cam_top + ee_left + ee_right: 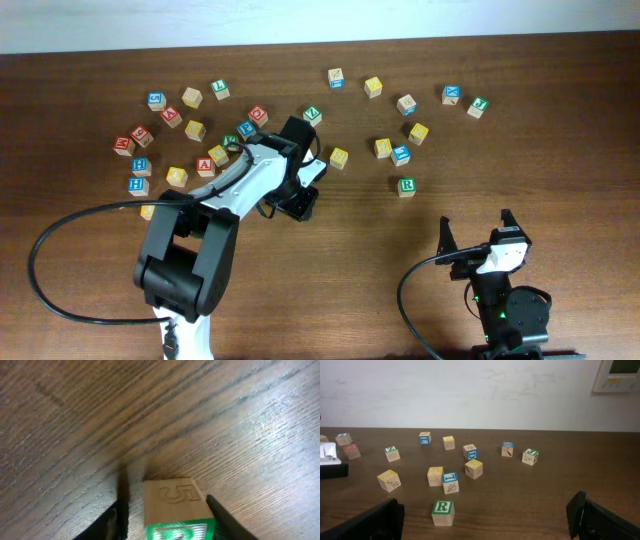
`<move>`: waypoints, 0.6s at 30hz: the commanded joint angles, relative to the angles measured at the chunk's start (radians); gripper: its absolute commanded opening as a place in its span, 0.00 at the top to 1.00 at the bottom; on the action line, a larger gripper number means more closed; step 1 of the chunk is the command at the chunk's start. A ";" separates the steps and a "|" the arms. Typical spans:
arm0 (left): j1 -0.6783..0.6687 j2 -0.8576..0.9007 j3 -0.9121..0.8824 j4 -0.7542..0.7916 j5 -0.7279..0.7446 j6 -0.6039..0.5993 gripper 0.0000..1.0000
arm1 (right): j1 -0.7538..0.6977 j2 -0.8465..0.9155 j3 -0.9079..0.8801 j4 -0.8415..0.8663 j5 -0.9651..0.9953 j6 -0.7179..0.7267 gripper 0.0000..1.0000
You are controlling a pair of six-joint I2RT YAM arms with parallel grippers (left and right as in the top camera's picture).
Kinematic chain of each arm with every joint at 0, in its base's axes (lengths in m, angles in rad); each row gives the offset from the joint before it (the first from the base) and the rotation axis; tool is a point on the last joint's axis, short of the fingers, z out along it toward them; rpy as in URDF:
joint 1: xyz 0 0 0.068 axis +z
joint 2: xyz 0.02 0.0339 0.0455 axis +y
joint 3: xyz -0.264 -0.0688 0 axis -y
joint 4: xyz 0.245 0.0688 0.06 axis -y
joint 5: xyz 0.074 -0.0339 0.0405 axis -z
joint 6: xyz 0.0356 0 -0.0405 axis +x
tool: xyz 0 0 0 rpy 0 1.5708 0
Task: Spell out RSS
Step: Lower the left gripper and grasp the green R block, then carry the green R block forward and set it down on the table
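The R cube [406, 186], with a green-bordered face and white letter, sits alone right of centre; the right wrist view shows it [442, 511] just ahead of my right gripper [485, 520]. That gripper [476, 225] is open and empty near the front edge. My left gripper [300, 203] is at the table's middle, hiding what is under it from overhead. In the left wrist view its fingers [170, 520] straddle a wooden cube [172, 500] with a green face whose letter I cannot read. A gap shows at the left finger. Yellow-faced cubes [339, 157] [383, 147] lie behind.
Several red, blue, yellow and green cubes are scattered at the back left [170, 116] and back right [452, 94]. A blue-faced cube [400, 154] lies just behind the R cube. The left arm's black cable [60, 230] loops over the front left.
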 commanded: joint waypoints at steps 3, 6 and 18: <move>-0.002 0.019 -0.015 -0.007 0.000 -0.017 0.70 | -0.007 -0.004 -0.005 -0.005 0.009 0.007 0.02; -0.002 0.019 -0.014 -0.022 0.001 -0.021 0.74 | -0.007 -0.004 -0.005 -0.005 0.009 0.007 0.01; 0.024 0.019 0.110 -0.195 -0.036 -0.469 0.78 | -0.007 -0.004 -0.005 -0.005 0.009 0.007 0.02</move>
